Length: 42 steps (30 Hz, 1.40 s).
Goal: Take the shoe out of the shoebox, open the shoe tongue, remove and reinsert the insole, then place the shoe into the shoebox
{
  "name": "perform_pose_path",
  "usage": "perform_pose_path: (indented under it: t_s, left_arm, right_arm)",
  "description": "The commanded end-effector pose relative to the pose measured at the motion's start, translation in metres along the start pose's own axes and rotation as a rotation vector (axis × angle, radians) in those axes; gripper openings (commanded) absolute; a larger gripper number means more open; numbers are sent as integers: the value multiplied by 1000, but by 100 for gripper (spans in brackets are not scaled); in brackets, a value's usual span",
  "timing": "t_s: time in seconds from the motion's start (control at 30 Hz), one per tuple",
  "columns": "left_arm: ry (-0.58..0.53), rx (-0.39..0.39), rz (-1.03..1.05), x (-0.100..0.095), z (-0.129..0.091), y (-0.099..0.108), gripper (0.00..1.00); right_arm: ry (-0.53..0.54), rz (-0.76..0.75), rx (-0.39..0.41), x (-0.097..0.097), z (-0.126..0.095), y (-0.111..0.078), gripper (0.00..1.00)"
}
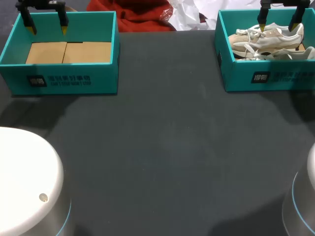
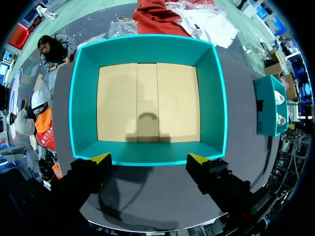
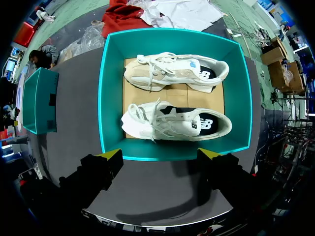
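Note:
Two white and beige shoes stand on their soles in the teal shoebox at the table's back right, seen in the head view as shoes in the shoebox. My right gripper hangs open above that box; in its wrist view the right gripper stands over the box's near wall. A second teal box at the back left holds only brown cardboard. My left gripper hangs open above it, and the left gripper shows over its near wall.
Red cloth and white plastic lie at the table's far edge between the boxes. The dark table top stretches in front of both boxes. My arms' white bases stand at the near corners.

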State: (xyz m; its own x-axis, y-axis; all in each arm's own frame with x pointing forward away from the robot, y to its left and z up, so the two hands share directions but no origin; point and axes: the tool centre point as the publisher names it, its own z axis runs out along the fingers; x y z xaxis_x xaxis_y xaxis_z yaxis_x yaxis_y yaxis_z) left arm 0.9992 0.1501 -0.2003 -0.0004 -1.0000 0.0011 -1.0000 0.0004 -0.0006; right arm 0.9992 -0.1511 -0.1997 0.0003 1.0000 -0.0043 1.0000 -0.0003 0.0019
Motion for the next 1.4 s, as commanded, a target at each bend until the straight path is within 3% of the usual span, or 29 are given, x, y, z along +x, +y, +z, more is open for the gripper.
perform_pose_path:
  t_s: [0.03,0.73,1.0,1.4]
  left_arm:
    - [-1,0,0,0,0,0,100]
    - [-1,0,0,0,0,0,100]
    - [-1,0,0,0,0,0,100]
    - [-1,0,0,0,0,0,100]
  right_arm:
    - [0,0,0,0,0,0,100]
    - [-7,-8,-8,-3,-1,1,100]
    - [-19,-12,-35,-24,0,2,100]
    - [-14,-16,-36,-66,27,0,100]
